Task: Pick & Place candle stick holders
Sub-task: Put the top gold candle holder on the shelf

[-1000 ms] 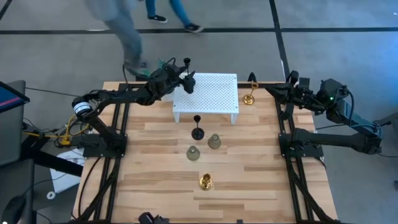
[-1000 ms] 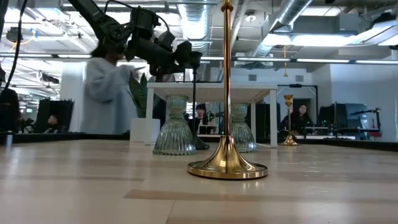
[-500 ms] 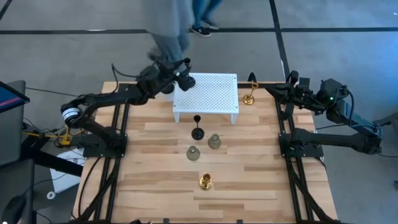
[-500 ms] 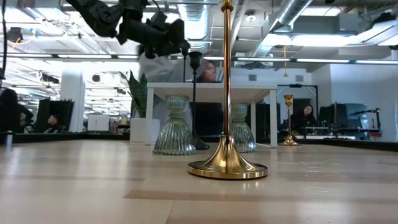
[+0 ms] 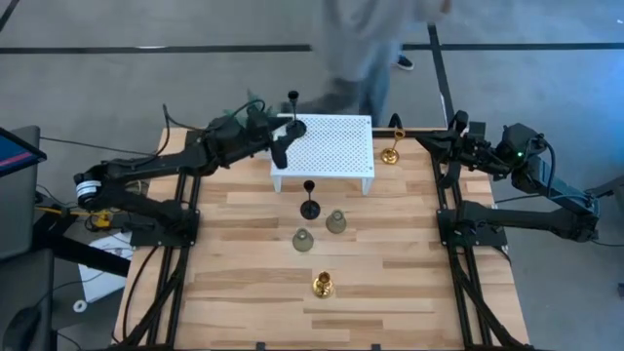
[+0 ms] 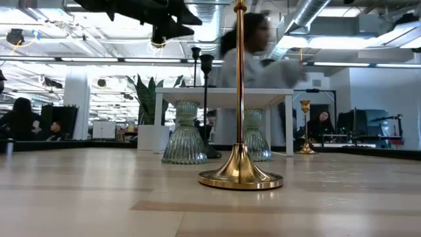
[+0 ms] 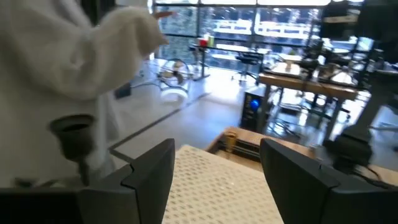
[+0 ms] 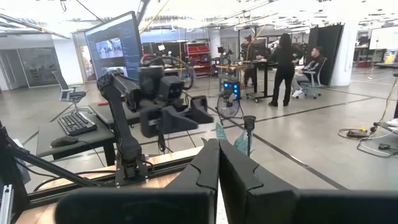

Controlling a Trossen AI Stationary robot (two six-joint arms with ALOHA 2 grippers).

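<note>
Candle stick holders, six in all, sit where they did a second ago, except that the slim black stemmed holder with a cup top [image 5: 292, 98] now stands free at the back left corner of the white perforated platform [image 5: 336, 146], where a second ago the left gripper [image 5: 279, 153] was at it. That gripper has drawn back to the platform's left edge, its jaws spread with nothing between them, and in the left wrist view the black cup [image 7: 74, 132] shows just beside one dark finger [image 7: 151, 174], apart from it. The person in a pale top [image 5: 366, 39] has crossed from the left of the table's far side to behind the platform.

The second black stemmed holder with a round base [image 5: 310, 207] stands on the wooden table [image 5: 244, 283] just in front of the platform. Two squat grey-green ribbed glass holders [image 5: 335, 222] [image 5: 303, 240] stand near it, side by side. A shiny gold holder with a flared base [image 5: 323, 285] is nearer the front edge, and the other gold holder [image 5: 390, 154] stands just beside the platform's right side.

The right gripper [image 8: 218, 163] waits at the table's far right corner, fingers pressed together.
</note>
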